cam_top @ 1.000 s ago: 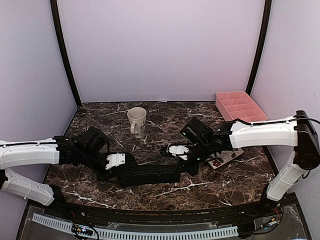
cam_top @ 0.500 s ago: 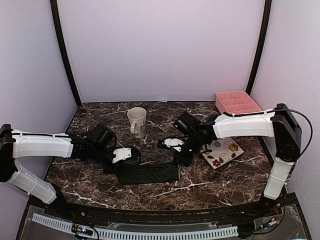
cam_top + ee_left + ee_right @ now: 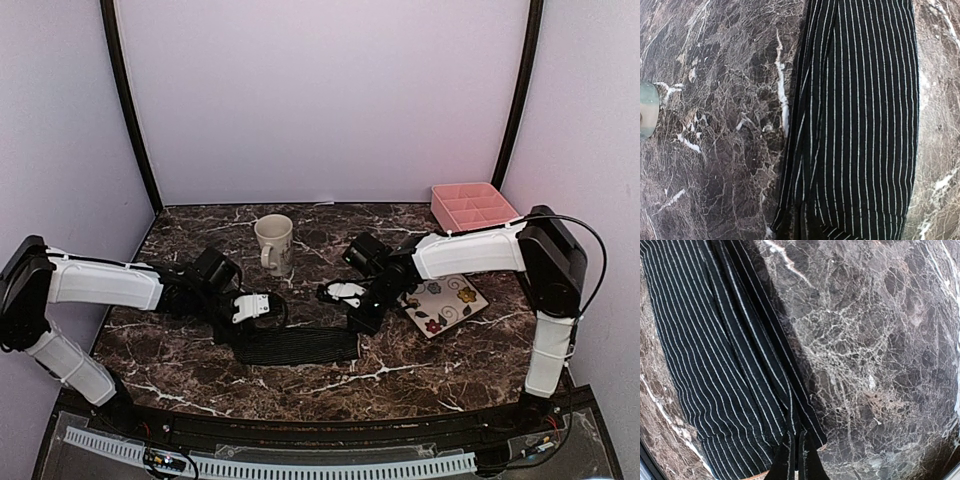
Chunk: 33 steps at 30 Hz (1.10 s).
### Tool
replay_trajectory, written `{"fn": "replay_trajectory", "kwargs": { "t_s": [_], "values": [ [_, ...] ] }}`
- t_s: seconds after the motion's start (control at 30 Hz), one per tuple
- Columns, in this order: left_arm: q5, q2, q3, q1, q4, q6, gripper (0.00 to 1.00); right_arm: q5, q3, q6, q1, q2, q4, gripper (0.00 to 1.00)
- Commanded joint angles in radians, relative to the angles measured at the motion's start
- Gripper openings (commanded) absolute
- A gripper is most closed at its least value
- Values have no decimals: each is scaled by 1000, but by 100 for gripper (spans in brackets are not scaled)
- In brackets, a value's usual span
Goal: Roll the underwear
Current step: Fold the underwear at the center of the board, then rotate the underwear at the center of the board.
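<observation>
So the black striped cloth underwear lies flat and long on the dark marble counter — the left fingers and the right fingers are each pinched tight on one end, most likely to pull it smooth before rolling.

Underwear: I see the black underwear, with thin white stripes, spread flat over the left half of my view.
Fold: a doubled strip runs along its right edge, slanting from top centre down to bottom centre.
Right gripper: my right gripper sits at the bottom edge, its dark fingertips pressed together on the cloth's lower corner.
Table: the dark, white-veined marble table fills the right side.
</observation>
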Motion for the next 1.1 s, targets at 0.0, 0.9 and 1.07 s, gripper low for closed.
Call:
{"fn": "replay_trajectory", "kwargs": {
  "t_s": [0.0,0.9,1.07],
  "values": [
    [-36,22,9,12,29,-8,0,27,7,18,-11,22,-2,0],
    [-116,-120,189,18,-245,-455,57,-116,139,149,-80,-111,-110,49],
    [71,-165,182,15,-294,-656,62,-249,109,145,-62,-113,-121,48]
  ]
}}
